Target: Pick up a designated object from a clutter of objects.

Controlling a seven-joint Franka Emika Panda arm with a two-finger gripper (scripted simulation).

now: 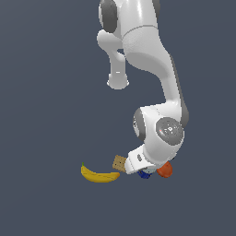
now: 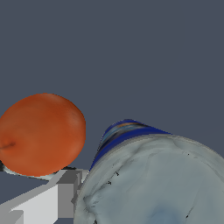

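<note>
The dark-blue can (image 2: 153, 183) with its pale silvery lid fills much of the wrist view, very close, its lid tilted toward the camera. In the exterior view only a bit of the blue can (image 1: 145, 174) shows under the white hand. My gripper (image 1: 144, 170) is low over it, mostly hidden by the hand. One grey finger (image 2: 61, 197) shows right against the can's side; the other finger is hidden behind the can. The orange-red ball (image 2: 41, 133) sits just beside the can, and also shows in the exterior view (image 1: 165, 170).
A tan square cracker (image 1: 119, 162) lies next to the hand on the exterior view's left. A yellow banana (image 1: 98, 175) lies further to that side. The surface is plain dark grey-blue. The thin black-and-silver tool is partly in view.
</note>
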